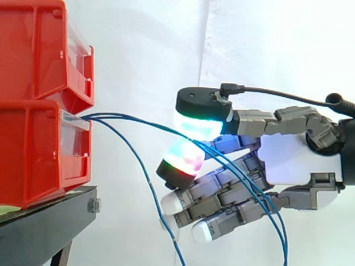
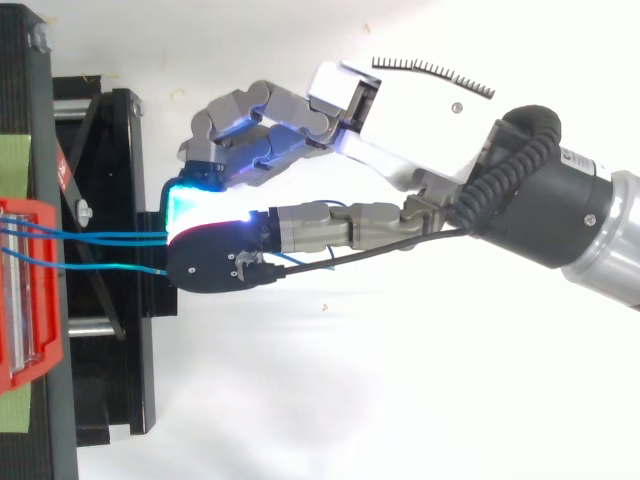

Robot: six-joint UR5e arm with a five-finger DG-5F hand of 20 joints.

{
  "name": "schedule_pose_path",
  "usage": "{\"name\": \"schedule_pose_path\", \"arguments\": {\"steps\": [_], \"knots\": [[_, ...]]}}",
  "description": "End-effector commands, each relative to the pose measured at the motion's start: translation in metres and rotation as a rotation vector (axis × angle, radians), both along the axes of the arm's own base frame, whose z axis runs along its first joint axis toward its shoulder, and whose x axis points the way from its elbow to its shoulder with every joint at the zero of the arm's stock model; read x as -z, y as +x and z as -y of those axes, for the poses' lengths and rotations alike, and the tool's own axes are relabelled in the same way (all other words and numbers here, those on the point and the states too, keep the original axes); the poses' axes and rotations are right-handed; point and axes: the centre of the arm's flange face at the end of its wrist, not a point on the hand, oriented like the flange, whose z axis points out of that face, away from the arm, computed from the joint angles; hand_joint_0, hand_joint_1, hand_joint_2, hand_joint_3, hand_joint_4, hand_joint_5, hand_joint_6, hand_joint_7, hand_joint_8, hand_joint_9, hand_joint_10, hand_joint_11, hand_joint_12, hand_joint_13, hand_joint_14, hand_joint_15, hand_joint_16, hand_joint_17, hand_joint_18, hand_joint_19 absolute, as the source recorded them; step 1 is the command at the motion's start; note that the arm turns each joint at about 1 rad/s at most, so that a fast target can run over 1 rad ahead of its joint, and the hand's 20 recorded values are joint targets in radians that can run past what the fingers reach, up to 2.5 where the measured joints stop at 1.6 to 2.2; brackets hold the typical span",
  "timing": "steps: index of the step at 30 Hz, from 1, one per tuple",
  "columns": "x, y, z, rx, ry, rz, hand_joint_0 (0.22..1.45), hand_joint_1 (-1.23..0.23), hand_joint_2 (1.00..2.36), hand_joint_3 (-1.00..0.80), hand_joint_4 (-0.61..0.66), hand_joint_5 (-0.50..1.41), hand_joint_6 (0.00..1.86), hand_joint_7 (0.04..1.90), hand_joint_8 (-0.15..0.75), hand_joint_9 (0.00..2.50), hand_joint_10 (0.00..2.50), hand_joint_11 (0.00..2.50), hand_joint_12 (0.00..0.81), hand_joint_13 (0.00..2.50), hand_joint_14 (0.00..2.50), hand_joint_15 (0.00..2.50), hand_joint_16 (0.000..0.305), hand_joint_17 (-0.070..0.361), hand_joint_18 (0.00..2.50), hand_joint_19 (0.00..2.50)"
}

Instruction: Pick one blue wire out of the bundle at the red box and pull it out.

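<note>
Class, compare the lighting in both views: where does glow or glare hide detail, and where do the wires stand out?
Top view: cyan glow from the robot hand's pads blooms over where they pinch the blue wires; the background is washed out white, the black stand dark. Side view: the evenly lit white curtain sets the wires off clearly.

The bins [image 1: 39, 111] are bright red with clear fronts, on a black stand [image 1: 44, 227] carrying a strip of pale green tape [image 2: 15, 160]. The wires [image 2: 110, 238] are blue. The robot hand [image 1: 288, 160] is grey with a white palm; one black-capped fingertip [image 1: 197, 124] glows cyan-green, another [image 1: 183, 158] mottled red, green and magenta. The curtain [image 1: 249, 44] is plain white.
</note>
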Motion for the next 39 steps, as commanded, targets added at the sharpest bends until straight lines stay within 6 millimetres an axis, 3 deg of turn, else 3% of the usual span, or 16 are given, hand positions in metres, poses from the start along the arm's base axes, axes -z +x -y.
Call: {"name": "schedule_pose_path", "arguments": {"steps": [1, 4, 8, 14, 27, 33, 39], "knots": [[-0.004, 0.001, -0.001, 0.0, 0.018, 0.01, 0.62, -0.77, 1.02, -0.1, 0.04, -0.19, 0.93, 1.06, 0.358, 0.77, 0.01, 0.39, 0.425, 0.58, 0.01, 0.2, 0.052, 0.118, 0.65, 0.38], [-0.012, 0.001, -0.001, -0.006, 0.062, -0.011, 0.62, -0.77, 1.02, -0.13, 0.03, -0.19, 0.93, 1.04, 0.354, 0.8, 0.01, 0.42, 0.424, 0.59, 0.01, 0.2, 0.052, 0.117, 0.66, 0.38], [-0.02, -0.002, -0.001, -0.006, 0.117, -0.048, 0.61, -0.75, 1.02, -0.16, 0.03, -0.19, 0.92, 1.02, 0.351, 0.9, 0.02, 0.67, 0.425, 0.6, 0.01, 0.22, 0.052, 0.116, 0.66, 0.39], [-0.019, -0.007, -0.001, -0.007, 0.159, -0.09, 0.62, -0.74, 1.02, -0.18, 0.02, -0.19, 0.92, 1.0, 0.365, 0.97, 0.01, 0.95, 0.428, 0.61, 0.01, 0.25, 0.051, 0.116, 0.67, 0.39], [-0.018, -0.007, -0.001, -0.011, 0.16, -0.089, 0.63, -0.77, 1.02, -0.21, 0.02, -0.19, 0.92, 0.96, 0.355, 0.94, 0.01, 0.97, 0.428, 0.61, 0.01, 0.25, 0.051, 0.115, 0.67, 0.4], [-0.019, -0.007, -0.001, -0.013, 0.159, -0.088, 0.61, -0.78, 1.02, -0.27, 0.13, -0.19, 0.91, 0.95, 0.356, 0.91, 0.01, 0.92, 0.426, 0.62, 0.01, 0.26, 0.051, 0.115, 0.67, 0.41], [-0.018, -0.007, -0.001, -0.013, 0.159, -0.09, 0.56, -0.69, 1.01, -0.34, 0.18, -0.19, 0.9, 0.94, 0.361, 0.9, 0.01, 0.9, 0.433, 0.62, 0.01, 0.27, 0.053, 0.118, 0.67, 0.42]]}}
